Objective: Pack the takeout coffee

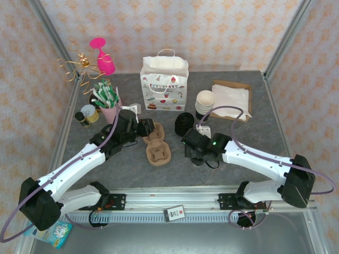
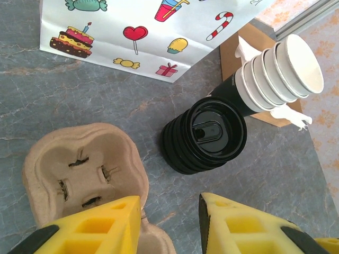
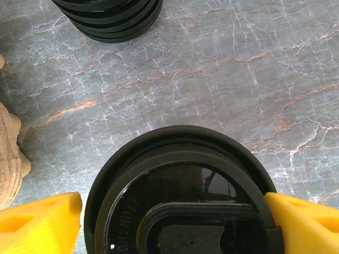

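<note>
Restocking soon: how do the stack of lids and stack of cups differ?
The stack of lids is black and squat; the stack of cups is cream-rimmed and taller. The lids' tops are closed; the cups gape open. Both stand on the grey table.

Grey table holds gift bag, pulp carrier, lid stack, takeout coffee.
</note>
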`<action>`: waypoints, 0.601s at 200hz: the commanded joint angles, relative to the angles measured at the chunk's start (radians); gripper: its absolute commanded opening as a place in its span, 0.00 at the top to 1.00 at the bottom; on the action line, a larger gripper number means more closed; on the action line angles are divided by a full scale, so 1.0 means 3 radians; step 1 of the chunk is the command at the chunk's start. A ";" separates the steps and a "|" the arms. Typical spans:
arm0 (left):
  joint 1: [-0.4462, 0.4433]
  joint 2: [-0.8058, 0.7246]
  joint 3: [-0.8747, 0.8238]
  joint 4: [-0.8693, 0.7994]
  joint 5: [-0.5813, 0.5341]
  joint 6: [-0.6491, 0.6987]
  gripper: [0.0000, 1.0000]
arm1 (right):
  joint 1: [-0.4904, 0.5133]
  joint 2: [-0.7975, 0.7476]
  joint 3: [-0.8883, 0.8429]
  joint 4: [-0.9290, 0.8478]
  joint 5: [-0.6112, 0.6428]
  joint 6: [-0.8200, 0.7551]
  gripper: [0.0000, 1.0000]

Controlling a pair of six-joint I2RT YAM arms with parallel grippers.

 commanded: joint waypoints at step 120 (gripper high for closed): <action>-0.0106 0.0672 0.0212 0.0302 -0.0039 0.0005 0.63 | 0.0001 -0.0214 0.0342 -0.0260 -0.0077 0.0080 0.00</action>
